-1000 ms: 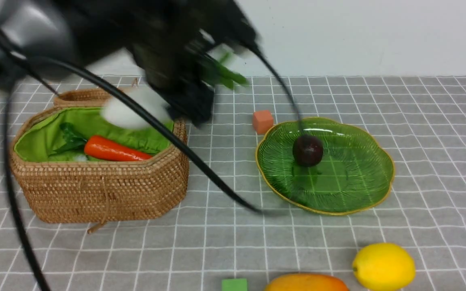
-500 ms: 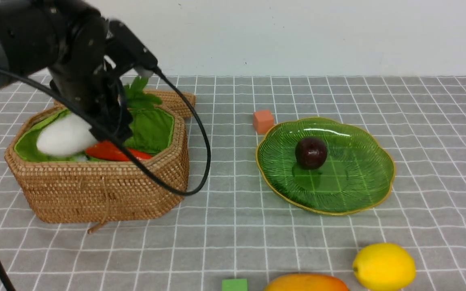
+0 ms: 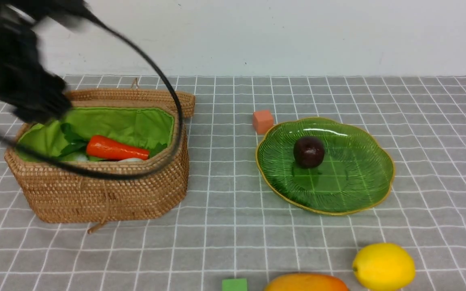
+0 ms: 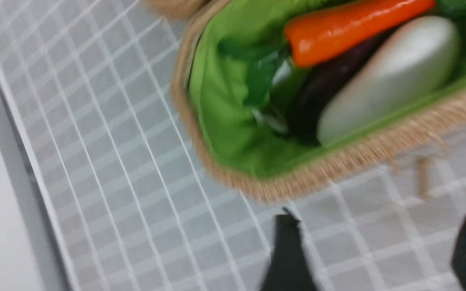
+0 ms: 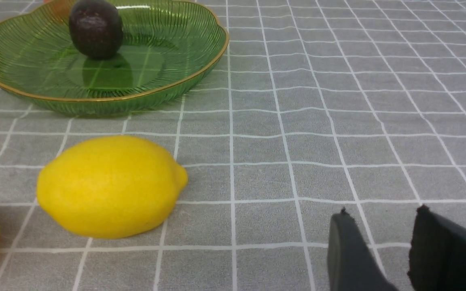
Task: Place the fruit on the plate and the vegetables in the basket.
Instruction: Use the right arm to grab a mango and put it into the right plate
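The left gripper (image 4: 380, 218) is held with its fingers spread wide and nothing between them, just outside the rim of the basket (image 3: 103, 194). The right gripper (image 5: 382, 210) is parted narrowly and empty, near the lemon (image 3: 383, 266).

The carrot (image 3: 115, 149) and the white radish (image 4: 390, 76) are laid side by side inside the green-lined basket. Its lid (image 3: 136, 96) is seen at its 12 o'clock. The maroon ball (image 3: 308, 151) is set on the green plate (image 3: 354, 190), at 3 o'clock of the basket.

The lemon is found on the checked cloth (image 3: 233, 226) at 5 o'clock of the plate. The mango (image 3: 306, 283) is cut by the frame edge at 6 o'clock. An orange cube (image 3: 262, 121) is placed beside the plate's rim at 10 o'clock, and a green cube (image 3: 234, 284) at 9 o'clock of the mango.
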